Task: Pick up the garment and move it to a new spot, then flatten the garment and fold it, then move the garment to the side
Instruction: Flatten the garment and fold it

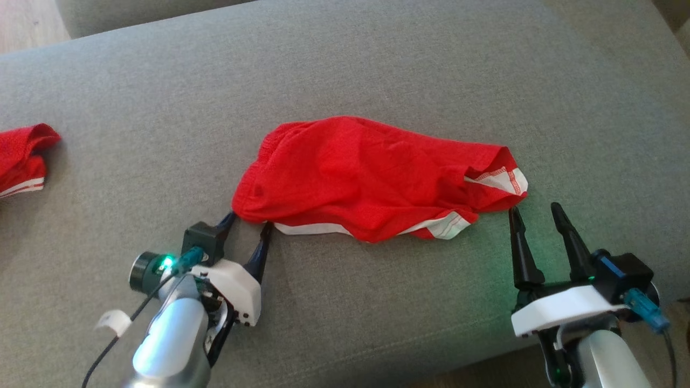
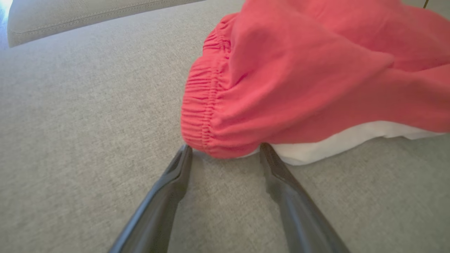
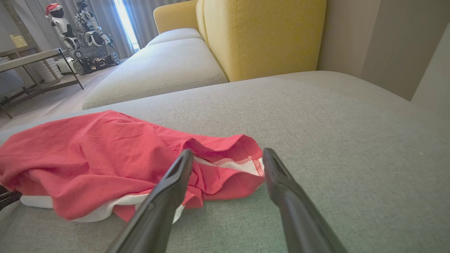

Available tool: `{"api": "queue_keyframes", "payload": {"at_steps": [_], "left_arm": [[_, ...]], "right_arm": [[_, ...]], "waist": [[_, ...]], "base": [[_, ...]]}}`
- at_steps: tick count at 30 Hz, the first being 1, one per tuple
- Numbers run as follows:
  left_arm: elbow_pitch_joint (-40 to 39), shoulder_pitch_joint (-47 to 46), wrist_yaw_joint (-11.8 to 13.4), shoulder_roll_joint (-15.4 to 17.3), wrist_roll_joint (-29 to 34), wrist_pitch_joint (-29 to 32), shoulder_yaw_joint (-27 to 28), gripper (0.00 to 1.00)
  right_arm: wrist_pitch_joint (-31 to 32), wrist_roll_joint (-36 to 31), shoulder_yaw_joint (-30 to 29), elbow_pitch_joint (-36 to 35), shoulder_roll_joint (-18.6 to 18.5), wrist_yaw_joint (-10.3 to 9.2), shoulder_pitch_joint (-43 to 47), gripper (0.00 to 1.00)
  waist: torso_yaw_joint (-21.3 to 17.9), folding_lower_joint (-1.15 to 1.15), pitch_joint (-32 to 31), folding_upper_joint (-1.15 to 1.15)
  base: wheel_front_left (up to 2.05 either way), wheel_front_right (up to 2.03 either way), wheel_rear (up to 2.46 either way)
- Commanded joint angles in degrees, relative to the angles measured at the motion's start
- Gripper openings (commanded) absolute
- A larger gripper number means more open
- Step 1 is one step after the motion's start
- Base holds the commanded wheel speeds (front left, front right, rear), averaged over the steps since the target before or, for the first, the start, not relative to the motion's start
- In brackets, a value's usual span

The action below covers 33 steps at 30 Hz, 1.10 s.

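We see the garment, a pair of thin red fabric shorts with white trim and a gathered elastic waistband [image 1: 372, 175], lying rumpled near the middle of the grey woven sofa cushion [image 1: 377, 64]. Its waistband end is toward our left and its leg hems toward our right.

Our left gripper [image 1: 249, 222] sits low on the cushion with its jaws spread wide. Its tips straddle the near corner of the waistband, and it holds nothing. Our right gripper [image 1: 535, 210] is also fully spread and empty, with its tips just short of the white-stitched hem corner.

We judge the shorts to be very light and limp. They will sag and bunch wherever they are unsupported, so one pinch point would leave them dangling in a clump. The ruched waistband looks thickest and should grip most securely. The stitched hem on the right should give a second firm edge. The layers are loose, so a shallow pinch may catch only the top one.

A second red garment with white stripes [image 1: 21, 159] lies well apart at the cushion's far left.
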Motion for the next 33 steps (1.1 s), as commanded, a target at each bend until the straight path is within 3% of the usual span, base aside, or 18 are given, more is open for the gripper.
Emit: {"api": "queue_keyframes", "payload": {"at_steps": [1, 9, 11, 12, 33], "left_arm": [[-0.7, -2.3, 0.0, 1.4, 0.6, -0.7, 1.5, 1.0], [-2.0, -2.9, -0.1, 1.4, 0.7, -0.7, 1.4, 1.0], [-3.0, -2.6, -0.4, 1.4, 0.4, -0.7, 1.4, 0.16], [-3.5, -2.5, -0.5, 1.4, 0.4, -0.7, 1.3, 0.0], [-12.9, 2.2, -0.2, 1.0, 0.3, -0.7, 2.8, 0.0]], "right_arm": [[-0.7, 0.2, 1.4, -1.3, -0.3, 0.43, -1.9, 1.0], [-1.1, 0.4, 1.3, -0.5, -0.3, 0.43, -2.2, 1.0], [-1.2, 0.5, 1.5, -0.2, -0.3, 0.43, -2.2, 1.0], [-1.1, 0.6, 1.6, 0.0, -0.3, 0.43, -2.2, 1.0], [2.7, 7.1, 11.0, 8.1, -0.3, 0.43, -1.7, 1.0]], "waist": [[-0.2, 0.0, 0.1, 0.0], [-0.4, 0.0, 0.3, 0.0], [-0.3, 0.0, 0.2, 0.0], [-0.2, 0.0, 0.1, 0.0], [4.7, 0.0, -2.1, 0.0]], "base": [[0.0, 0.0, 0.0], [0.0, 0.0, 0.0], [0.0, 0.0, 0.0], [0.0, 0.0, 0.0], [0.0, 0.0, 0.0]]}}
